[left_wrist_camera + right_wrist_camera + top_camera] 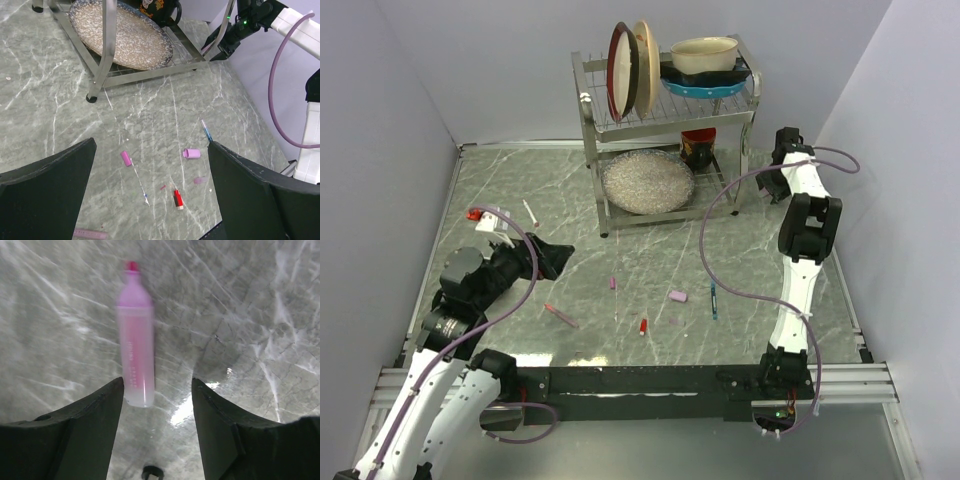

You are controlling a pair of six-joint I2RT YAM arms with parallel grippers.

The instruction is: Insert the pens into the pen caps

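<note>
Starting at the near edge of the table, the red cap and the slim reddish-pink pen lie flat, with a thin white pen between them. All three are small and round, so a careless pinch could flick one away or set it rolling.

A little farther out, the left gripper hovers high with its fingers spread as wide as they go, holding nothing. In its wrist view the magenta cap and the pale pink cap sit on the table between those fingers, and the dark blue pen lies close by one of them. Coming straight down here, a finger could land on the thin white pen, which runs from just beside the magenta cap, or it could shove the blue pen aside.

The right arm's purple cable loops near that blue pen in the overhead view. Whether it touches the table I cannot tell, but a swing of the arm might drag it across.

Farthest out, near the dish rack, the right gripper has its fingers apart at the wide pale pink pen. The pen looks loose, blurred and off-centre, its blunt end just beside one finger. Closing now could pivot it or squirt it sideways rather than grip it. The caps also lie well apart from it, back across the table.
</note>
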